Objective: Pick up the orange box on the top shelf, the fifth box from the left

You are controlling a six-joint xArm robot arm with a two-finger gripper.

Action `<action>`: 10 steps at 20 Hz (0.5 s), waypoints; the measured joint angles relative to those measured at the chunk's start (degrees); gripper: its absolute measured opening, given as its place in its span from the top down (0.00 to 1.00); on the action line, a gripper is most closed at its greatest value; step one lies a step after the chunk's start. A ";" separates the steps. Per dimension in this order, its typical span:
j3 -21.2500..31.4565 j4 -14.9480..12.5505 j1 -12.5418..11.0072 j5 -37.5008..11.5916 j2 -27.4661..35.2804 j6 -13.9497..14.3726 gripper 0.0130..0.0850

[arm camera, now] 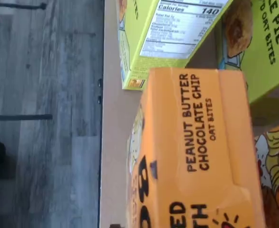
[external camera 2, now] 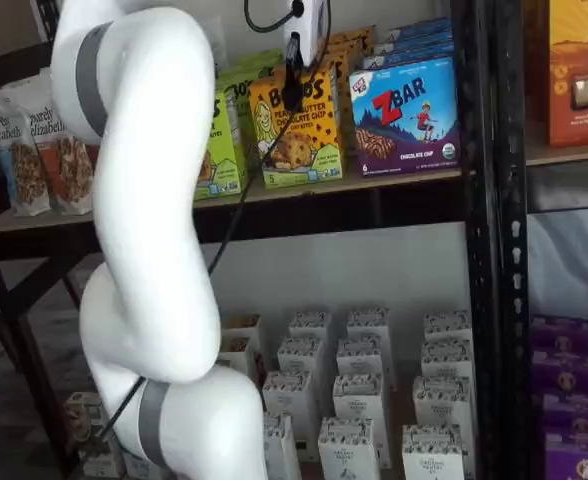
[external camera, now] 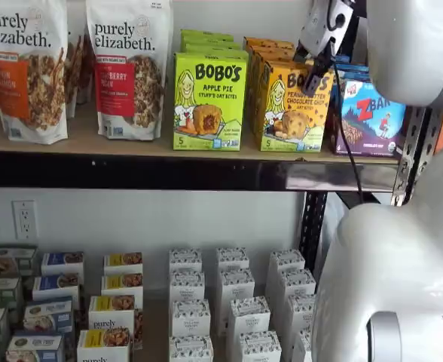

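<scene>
The orange box stands upright at the front of the top shelf, between a lime-green Bobo's box and a blue ZBar box. It also shows in a shelf view. In the wrist view its orange top face reads "Peanut Butter Chocolate Chip" and is very close. My gripper hangs at the box's upper right corner, and a black finger reaches down over the box's upper front. I see no gap between the fingers, and whether they grip the box is hidden.
The lime-green Apple Pie box stands just left of the orange one and the ZBar box just right. More orange boxes stand behind. Two granola bags stand further left. Small white boxes fill the lower level. A black upright stands to the right.
</scene>
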 joint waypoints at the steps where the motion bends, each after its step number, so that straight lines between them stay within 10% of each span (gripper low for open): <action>1: -0.01 -0.17 0.13 -0.03 0.11 0.07 0.00; 10: -0.26 -1.22 0.60 0.52 0.63 0.29 0.00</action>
